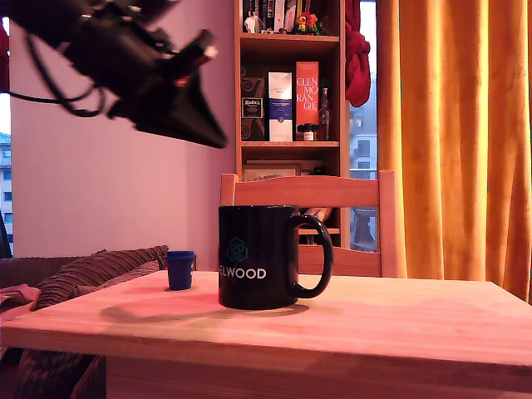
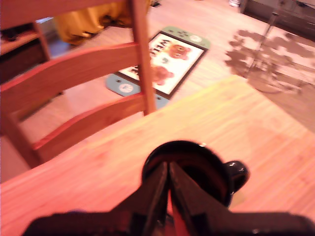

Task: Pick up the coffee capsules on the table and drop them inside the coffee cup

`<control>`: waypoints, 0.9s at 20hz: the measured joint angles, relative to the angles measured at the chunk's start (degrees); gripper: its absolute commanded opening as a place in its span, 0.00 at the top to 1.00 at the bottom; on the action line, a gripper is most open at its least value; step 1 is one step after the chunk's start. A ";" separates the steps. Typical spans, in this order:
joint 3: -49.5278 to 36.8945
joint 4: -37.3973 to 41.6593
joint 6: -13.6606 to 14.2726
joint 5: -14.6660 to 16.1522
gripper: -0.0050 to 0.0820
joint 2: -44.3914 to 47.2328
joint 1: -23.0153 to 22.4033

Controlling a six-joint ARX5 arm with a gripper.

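The black coffee cup (image 1: 258,258) with white "ELWOOD" lettering stands upright on the wooden table (image 1: 399,324), its handle toward the exterior view's right. A dark blue coffee capsule (image 1: 180,270) sits on the table just to the cup's left in that view, a little farther back. My gripper (image 1: 218,140) hangs in the air well above the capsule and up-left of the cup. In the wrist view the gripper (image 2: 169,167) has its fingertips pressed together with nothing visible between them, over the cup's open mouth (image 2: 197,157). The table (image 2: 236,123) spreads around it.
A wooden slatted chair (image 1: 307,191) stands right behind the table and fills one side of the wrist view (image 2: 74,73). Striped cushions (image 1: 91,274) lie past the table's left edge in the exterior view. A bookshelf (image 1: 287,83) and orange curtains (image 1: 457,141) are behind.
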 measured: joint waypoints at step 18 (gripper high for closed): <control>-28.15 19.37 -2.71 -3.69 0.97 -9.11 6.21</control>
